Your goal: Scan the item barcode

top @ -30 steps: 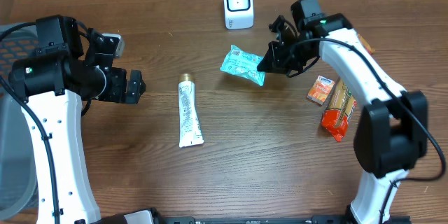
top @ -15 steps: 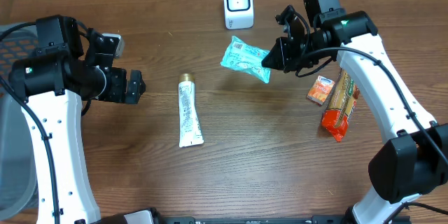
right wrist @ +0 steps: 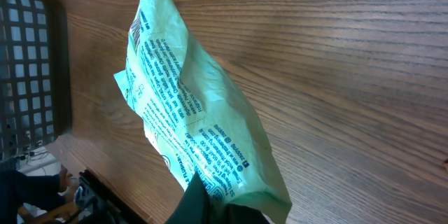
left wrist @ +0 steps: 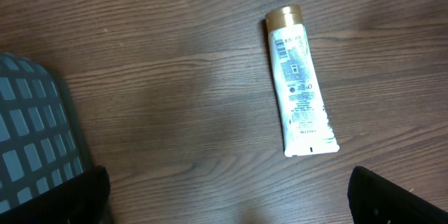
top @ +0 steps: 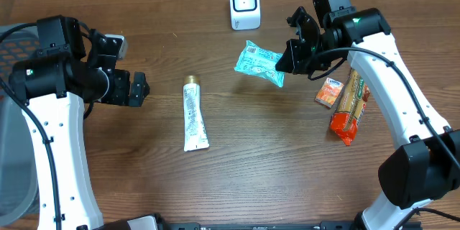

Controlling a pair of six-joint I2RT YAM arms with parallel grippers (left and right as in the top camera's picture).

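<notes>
Teal printed pouch [top: 259,64] aloft, tilted, near white scanner [top: 244,4].

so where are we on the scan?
Done: the teal packet is off the table, gripped by the right end effector. In hand: it's held near the white scanner. Left: presenting it to the scanner face; no read visible. The tube lies untouched; the left end effector is open.

You have bare wood to pass over between the teal packet [top: 259,63] and the white scanner [top: 244,3] at its 12 o'clock. A white tube [top: 193,113] lies flat at the packet's 8 o'clock, well apart. At its 4 o'clock, a small orange box [top: 329,91] and a long red snack pack [top: 348,108] lie side by side. A grey basket [top: 11,165] blocks the table's 9 o'clock edge.
</notes>
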